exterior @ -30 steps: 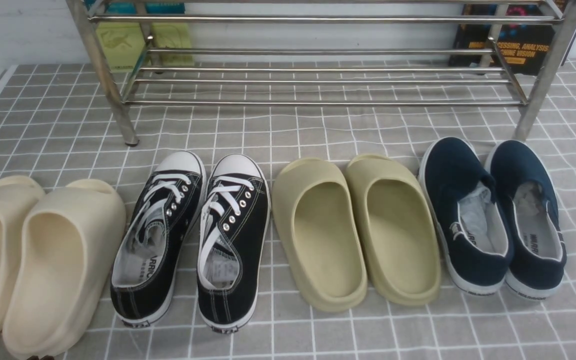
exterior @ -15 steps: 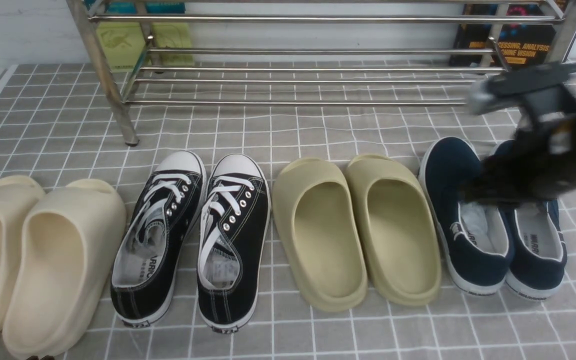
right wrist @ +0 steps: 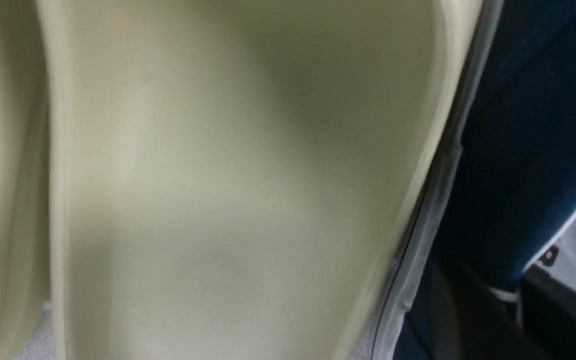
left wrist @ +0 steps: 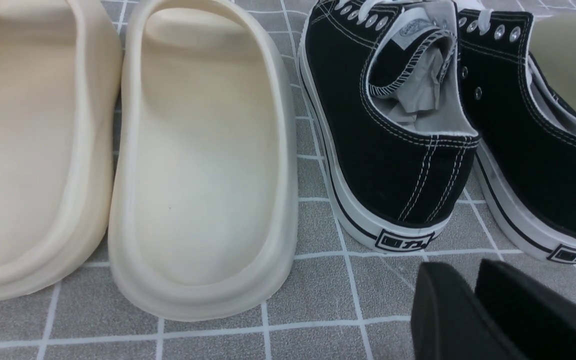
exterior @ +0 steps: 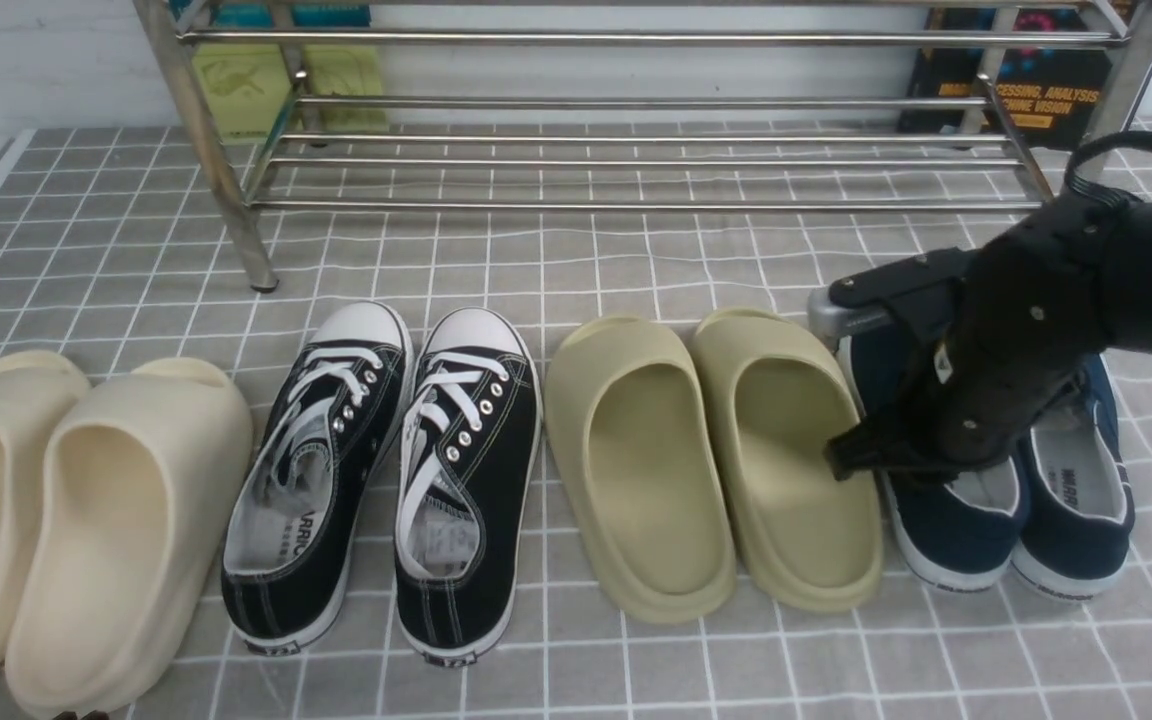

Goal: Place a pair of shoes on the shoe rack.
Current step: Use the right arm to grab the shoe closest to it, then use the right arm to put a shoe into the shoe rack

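Since only a thin collar is pinched, lift slowly and keep level.
The right end effector [exterior: 861, 455] is clamped on the 9 o'clock wall of one navy shoe [exterior: 946, 545], whose heel lies at 5 o'clock from it; the pair of shoes [exterior: 1071, 545] rests on the surface [exterior: 636, 670], with the shoe rack [exterior: 636, 205] at 12 o'clock.

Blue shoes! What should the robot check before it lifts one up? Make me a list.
1. Right gripper at the left navy-blue canvas slip-on shoe: ok.
2. Its fingers tight on that shoe's wall: cannot tell.
3. Olive foam slide clear of the gripper: cannot tell.
4. Shiny steel-rod shoe rack has bare rods: ok.
5. Other navy-blue slip-on shoe lifted: not ok.
6. Left gripper holding nothing: ok.
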You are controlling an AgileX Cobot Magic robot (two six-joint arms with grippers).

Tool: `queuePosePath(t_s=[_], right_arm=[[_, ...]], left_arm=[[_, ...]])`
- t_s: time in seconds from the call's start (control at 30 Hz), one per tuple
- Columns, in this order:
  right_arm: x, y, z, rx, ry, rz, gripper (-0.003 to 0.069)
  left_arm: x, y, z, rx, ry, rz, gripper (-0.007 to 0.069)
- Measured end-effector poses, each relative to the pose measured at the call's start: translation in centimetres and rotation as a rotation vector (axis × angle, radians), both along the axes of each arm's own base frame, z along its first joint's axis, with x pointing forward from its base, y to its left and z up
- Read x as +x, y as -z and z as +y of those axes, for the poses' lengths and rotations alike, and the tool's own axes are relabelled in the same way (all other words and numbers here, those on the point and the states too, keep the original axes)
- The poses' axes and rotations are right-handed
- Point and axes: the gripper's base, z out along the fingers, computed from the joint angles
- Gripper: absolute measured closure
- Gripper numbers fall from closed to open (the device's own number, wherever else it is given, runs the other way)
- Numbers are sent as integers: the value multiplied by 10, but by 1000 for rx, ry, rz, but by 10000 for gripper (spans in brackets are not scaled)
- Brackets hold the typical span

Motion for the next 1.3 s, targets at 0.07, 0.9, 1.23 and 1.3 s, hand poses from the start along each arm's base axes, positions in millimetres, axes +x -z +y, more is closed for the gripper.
queuePosePath(t_s=[0.07,0.9,1.23,1.3], right_arm=[[1,-1,0,-3,-2,-5,596],[125,-82,-9,51,2,-372,592],[176,-83,-7,20,-51,-464,592],[178,-79,-6,11,-66,-454,592]], left_arm=[[0,0,0,0,0,0,512],[0,0,0,0,0,0,504],[0,0,0,0,0,0,491],[0,0,0,0,0,0,491]])
